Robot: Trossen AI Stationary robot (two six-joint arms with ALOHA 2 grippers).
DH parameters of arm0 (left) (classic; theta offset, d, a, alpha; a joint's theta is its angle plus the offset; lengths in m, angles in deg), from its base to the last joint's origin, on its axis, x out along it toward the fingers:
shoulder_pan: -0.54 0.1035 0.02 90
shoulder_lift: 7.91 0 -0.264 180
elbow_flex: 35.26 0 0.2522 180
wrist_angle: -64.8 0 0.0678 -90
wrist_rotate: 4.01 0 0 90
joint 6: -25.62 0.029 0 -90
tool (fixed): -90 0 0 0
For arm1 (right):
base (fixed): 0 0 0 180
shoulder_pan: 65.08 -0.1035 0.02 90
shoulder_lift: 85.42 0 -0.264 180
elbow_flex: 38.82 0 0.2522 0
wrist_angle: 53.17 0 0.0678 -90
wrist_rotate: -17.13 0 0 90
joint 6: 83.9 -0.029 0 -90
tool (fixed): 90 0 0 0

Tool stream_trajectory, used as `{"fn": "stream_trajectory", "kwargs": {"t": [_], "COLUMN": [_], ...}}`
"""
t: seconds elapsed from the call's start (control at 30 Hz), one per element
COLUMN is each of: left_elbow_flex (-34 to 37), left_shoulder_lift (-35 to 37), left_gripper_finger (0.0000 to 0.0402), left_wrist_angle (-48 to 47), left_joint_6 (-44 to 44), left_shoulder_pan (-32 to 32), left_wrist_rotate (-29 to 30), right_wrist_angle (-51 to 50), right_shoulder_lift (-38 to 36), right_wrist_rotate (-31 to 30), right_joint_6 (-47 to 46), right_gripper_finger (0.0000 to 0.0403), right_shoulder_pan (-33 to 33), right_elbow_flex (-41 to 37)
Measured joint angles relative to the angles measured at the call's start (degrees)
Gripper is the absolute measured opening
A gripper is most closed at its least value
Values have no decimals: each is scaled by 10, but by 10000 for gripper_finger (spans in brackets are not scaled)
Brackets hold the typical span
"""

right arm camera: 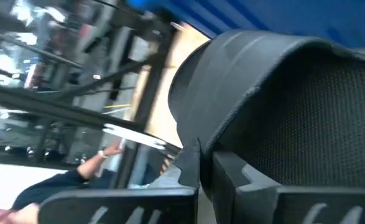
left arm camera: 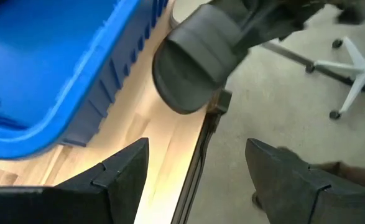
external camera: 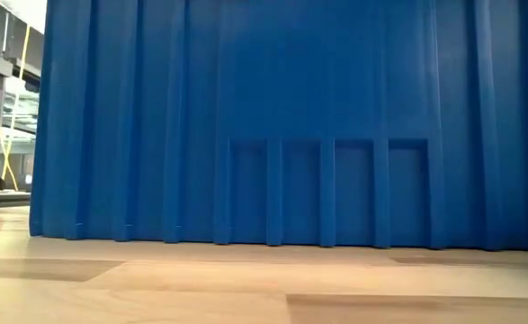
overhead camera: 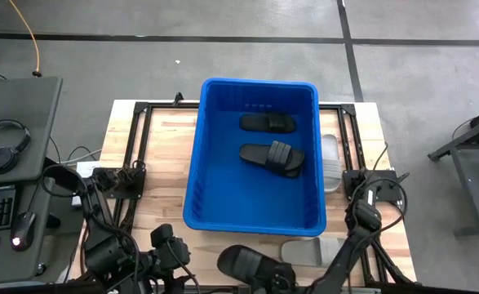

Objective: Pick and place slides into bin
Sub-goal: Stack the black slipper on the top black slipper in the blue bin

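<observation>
The blue bin (overhead camera: 192,192) stands on the middle of the table, and its wall (external camera: 264,117) fills the low view. Two black slides (overhead camera: 268,123) (overhead camera: 272,157) lie flat on its floor. A light slide (overhead camera: 330,162) lies on the table against the bin's right wall. A grey one (overhead camera: 311,250) lies near the bin's near right corner. My right gripper (overhead camera: 286,278) is shut on a third black slide (overhead camera: 246,263), held over the table's near edge. My left gripper (left arm camera: 198,168) stands open to the left of it, with nothing between its fingers. My right gripper pinches the black slide between its two fingers (right arm camera: 191,165) at an edge of it (right arm camera: 210,146). Which part of the slide that edge belongs to, I cannot tell. The slide is lifted clear of the table. Its rounded free end (left arm camera: 182,87) points toward my left gripper.
A black metal frame (overhead camera: 137,139) runs around the table top beside the bin. Left of the table stands a desk with headphones (overhead camera: 2,143) and a keyboard. An office chair's base (left arm camera: 350,68) stands on the floor beyond the near edge. A person's hand (right arm camera: 107,152) shows beyond the table.
</observation>
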Motion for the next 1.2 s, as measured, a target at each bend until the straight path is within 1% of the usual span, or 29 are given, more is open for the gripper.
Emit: {"fn": "stream_trajectory", "kwargs": {"t": [0.03, 0.13, 0.23, 0.33, 0.47, 0.6, 0.73, 0.87, 0.9, 1.07, 1.2], "left_elbow_flex": [0, 0, -1, -1, -1, -1, -1, -1, -1, -1, -1], "left_shoulder_lift": [3, 18, 34, 49, 70, 84, 100, 113, 115, 129, 139], "left_gripper_finger": [255, 255, 255, 255, 255, 255, 255, 255, 255, 255, 255], "left_wrist_angle": [1, 1, 2, 1, -3, -4, -15, -28, -27, -27, -27], "left_joint_6": [0, 0, -2, -1, 9, 18, 17, 18, 20, 49, 82], "left_shoulder_pan": [0, 0, 0, 0, 0, 0, 0, 1, 5, 32, 71], "left_wrist_rotate": [5, 31, 60, 93, 131, 161, 198, 216, 220, 215, 192], "right_wrist_angle": [-2, 33, 30, 42, 56, 54, 51, 46, 44, 26, 10], "right_shoulder_lift": [-1, -24, -35, -47, -68, -113, -165, -222, -235, -294, -336], "right_wrist_rotate": [-12, -62, -113, -174, -249, -272, -265, -233, -217, -97, -14], "right_joint_6": [13, 45, 62, 78, 134, 230, 365, 486, 512, 638, 739], "right_gripper_finger": [1, 0, 0, 0, 0, 0, 0, 0, 0, 0, 0], "right_shoulder_pan": [-3, -12, -15, -18, -14, -8, 3, 18, 22, 53, 83], "right_elbow_flex": [12, -5, 5, 6, 10, 7, 7, 7, 7, 6, 6]}}
